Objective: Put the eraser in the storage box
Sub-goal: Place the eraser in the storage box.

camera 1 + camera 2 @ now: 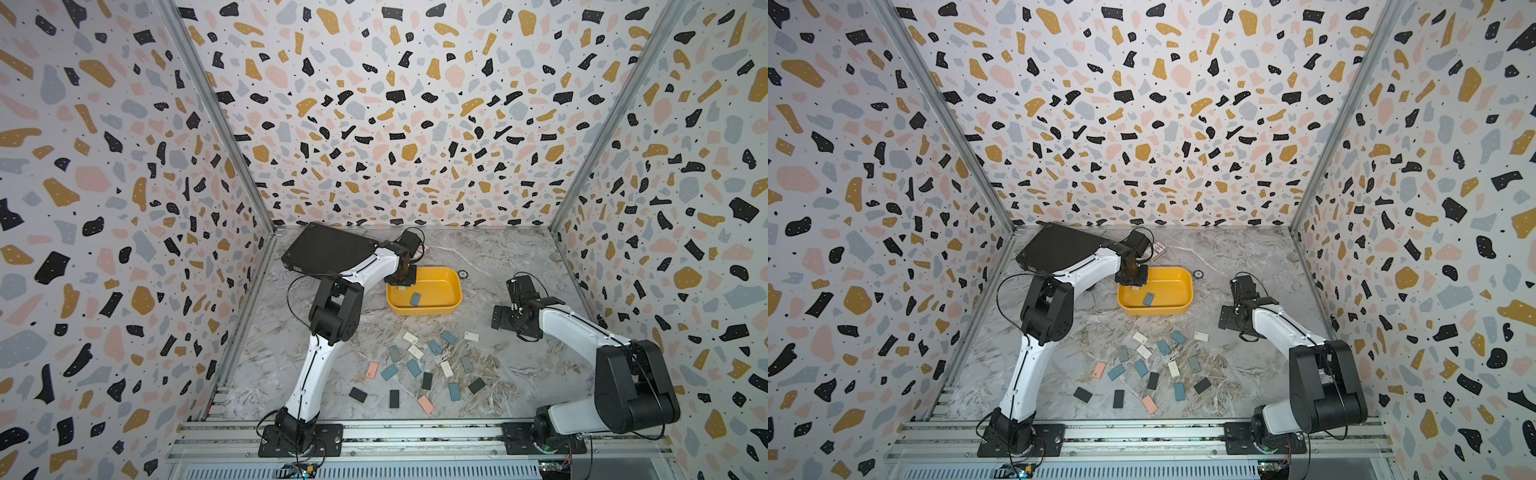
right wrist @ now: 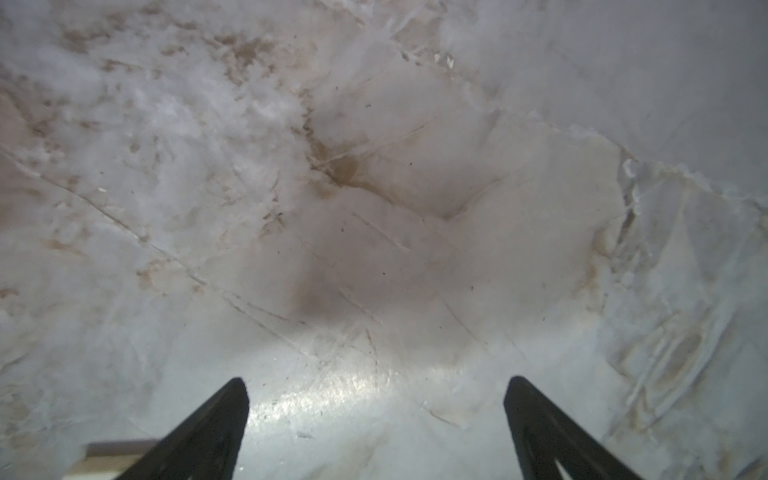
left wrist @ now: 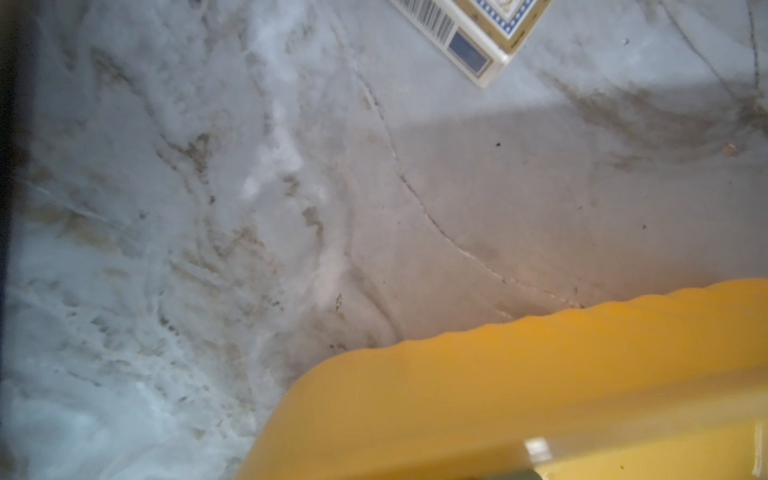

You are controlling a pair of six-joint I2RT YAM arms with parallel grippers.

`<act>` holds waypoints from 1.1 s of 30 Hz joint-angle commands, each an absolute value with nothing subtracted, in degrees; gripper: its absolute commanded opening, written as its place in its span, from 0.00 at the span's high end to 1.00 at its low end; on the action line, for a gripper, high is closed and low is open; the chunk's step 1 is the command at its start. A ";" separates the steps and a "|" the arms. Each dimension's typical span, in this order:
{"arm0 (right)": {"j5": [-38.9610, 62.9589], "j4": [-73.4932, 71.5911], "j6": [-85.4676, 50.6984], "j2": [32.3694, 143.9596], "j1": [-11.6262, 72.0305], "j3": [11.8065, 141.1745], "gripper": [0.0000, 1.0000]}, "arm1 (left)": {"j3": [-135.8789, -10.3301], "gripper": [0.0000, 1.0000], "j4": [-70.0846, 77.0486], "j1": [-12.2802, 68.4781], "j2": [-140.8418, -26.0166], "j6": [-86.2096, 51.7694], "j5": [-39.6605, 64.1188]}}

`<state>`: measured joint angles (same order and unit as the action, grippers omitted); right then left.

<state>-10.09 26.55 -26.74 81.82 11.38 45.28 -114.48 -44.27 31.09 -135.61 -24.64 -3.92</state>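
Note:
The storage box [image 1: 456,291] [image 1: 1188,291] is a shallow yellow tray on the marble table, and one blue-grey eraser [image 1: 415,298] [image 1: 1148,298] lies inside it. In both top views my left gripper [image 1: 402,283] [image 1: 1135,283] points down over the tray's far left corner. It is part open, with a small pale eraser [image 1: 402,287] showing at its tip. The left wrist view shows only the tray's yellow rim [image 3: 498,374], not my fingers. To the right of the tray, my right gripper [image 1: 509,303] [image 1: 1233,303] [image 2: 376,380] hangs open over bare table.
Several loose erasers [image 1: 432,365] in white, blue, grey, black and pink lie scattered in front of the tray. A large flat black case [image 1: 328,249] sits at the far left. A card box [image 3: 469,33] lies behind the tray, and a small round object [image 1: 464,273] sits by its far right corner.

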 commanded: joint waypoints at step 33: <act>-7.63 26.05 -27.01 80.34 11.69 45.27 0.02 | -107.43 0.27 -51.02 32.73 -109.30 -20.86 -10.06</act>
